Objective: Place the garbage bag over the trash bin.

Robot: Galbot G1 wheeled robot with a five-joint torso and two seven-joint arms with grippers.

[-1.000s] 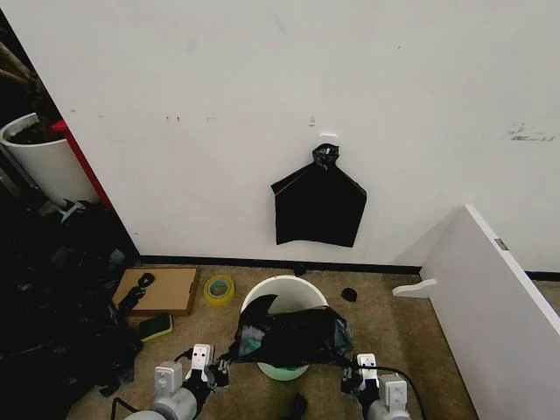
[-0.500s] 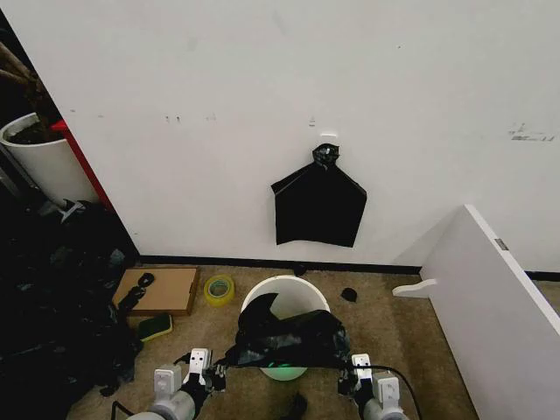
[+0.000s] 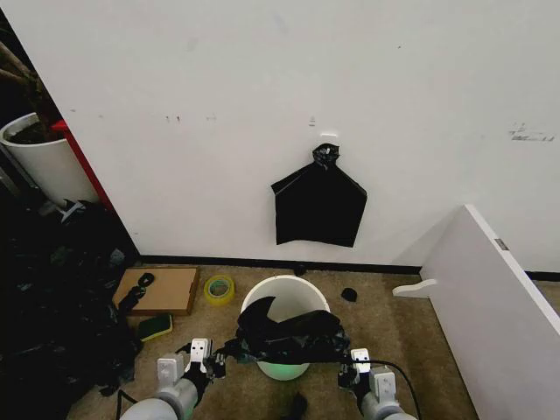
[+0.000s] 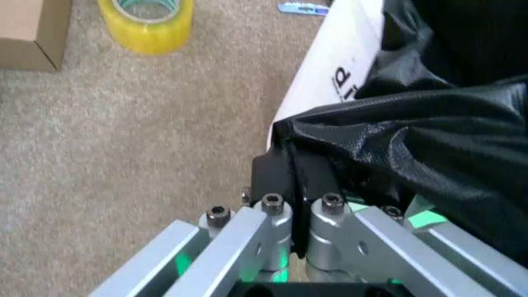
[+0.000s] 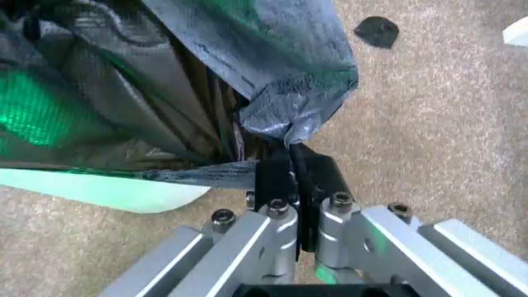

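Note:
The white trash bin [image 3: 289, 291] stands on the carpet below the wall. The black garbage bag [image 3: 291, 337] is stretched across the bin's near side, covering its front rim. My left gripper [image 3: 220, 360] is shut on the bag's left edge [image 4: 330, 139], beside the bin's white wall [image 4: 342, 68]. My right gripper [image 3: 347, 367] is shut on the bag's right edge [image 5: 285, 120], where the plastic bunches just in front of the fingers [image 5: 272, 173]. The bin's pale green base [image 5: 107, 189] shows under the bag.
A flat black bundle [image 3: 318, 206] hangs on the wall above the bin. A yellow tape roll [image 3: 219, 288], a cardboard box [image 3: 162, 289] and a sponge [image 3: 156, 326] lie left of the bin. A white panel [image 3: 490, 297] stands to the right. Dark clutter and a white plant pot [image 3: 39, 162] are at the left.
Both grippers have carried the bag down and forward. It has sunk slightly at the bin's near rim.

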